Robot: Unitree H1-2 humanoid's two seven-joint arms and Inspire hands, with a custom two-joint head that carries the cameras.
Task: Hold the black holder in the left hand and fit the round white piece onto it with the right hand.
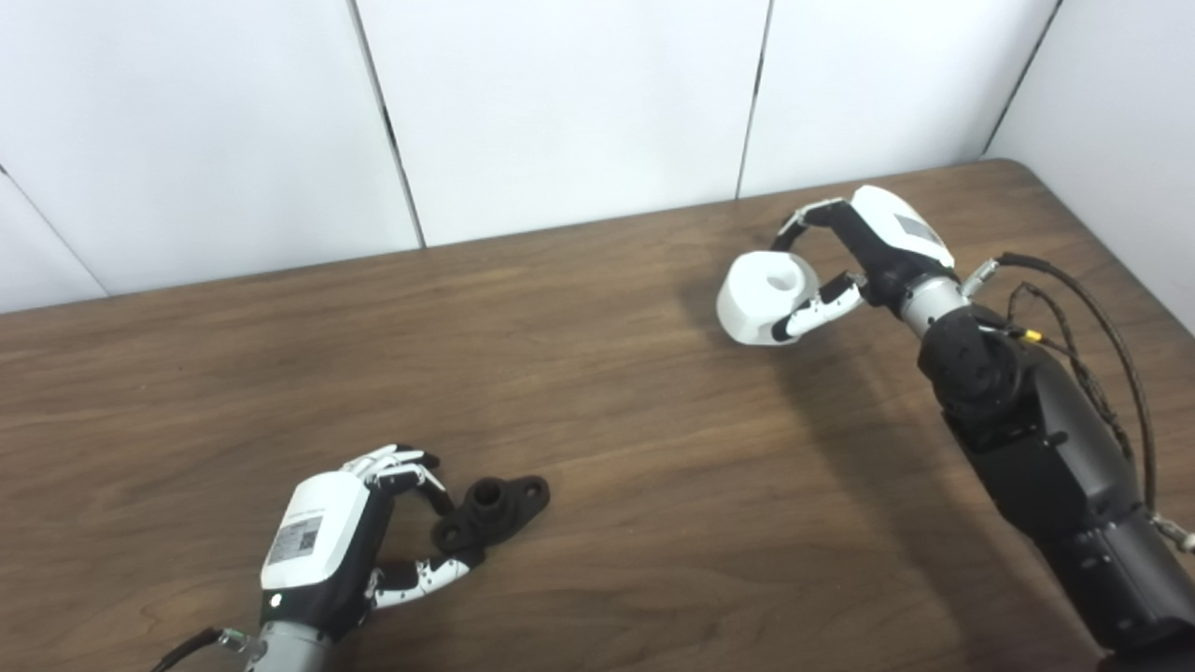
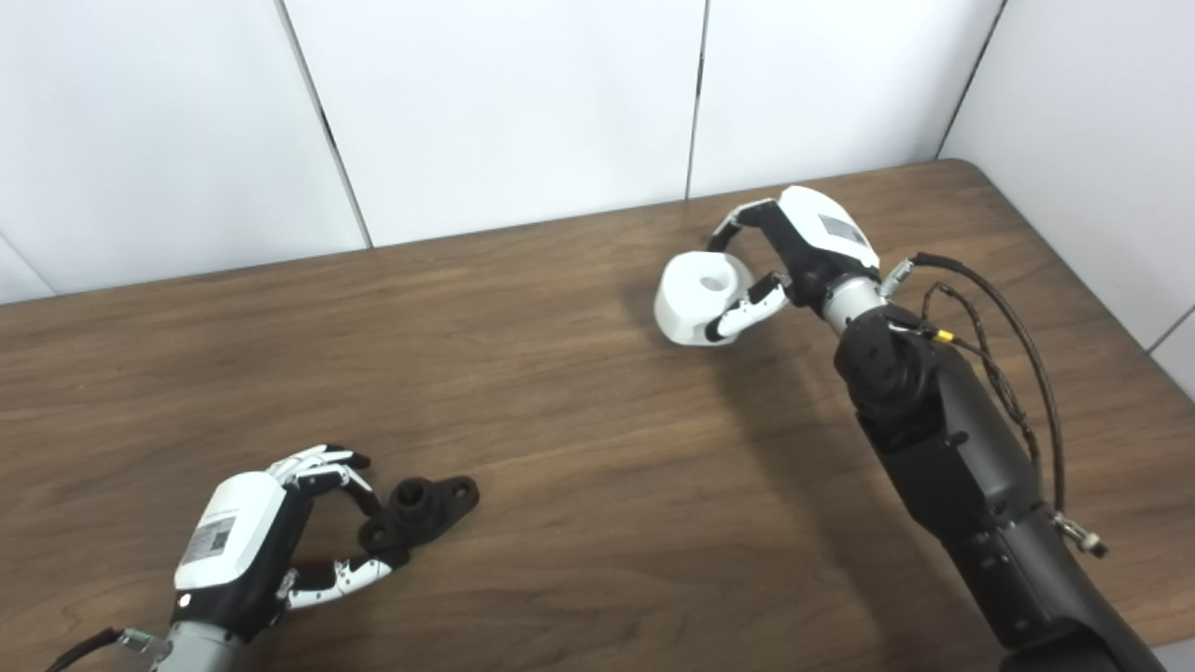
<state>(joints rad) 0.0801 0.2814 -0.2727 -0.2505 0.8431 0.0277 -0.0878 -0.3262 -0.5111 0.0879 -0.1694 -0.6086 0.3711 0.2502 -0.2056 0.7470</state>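
The black holder [image 1: 495,509], a small flanged piece with a raised socket in its middle, lies on the wooden table [image 1: 607,392] at the lower left. My left hand [image 1: 364,523] pinches its near flange between thumb and fingers. At the far right, my right hand [image 1: 868,252] is shut on the round white piece [image 1: 761,299], with fingers curled behind it and the thumb in front. The white piece is tilted, its hollowed top faces up, and it casts a shadow on the table to its left. The two parts are far apart.
White wall panels [image 1: 560,121] rise just behind the table's far edge. The table's rounded far right corner [image 1: 1013,168] lies close to my right hand. Loose cables [image 1: 1111,345] loop off the right forearm.
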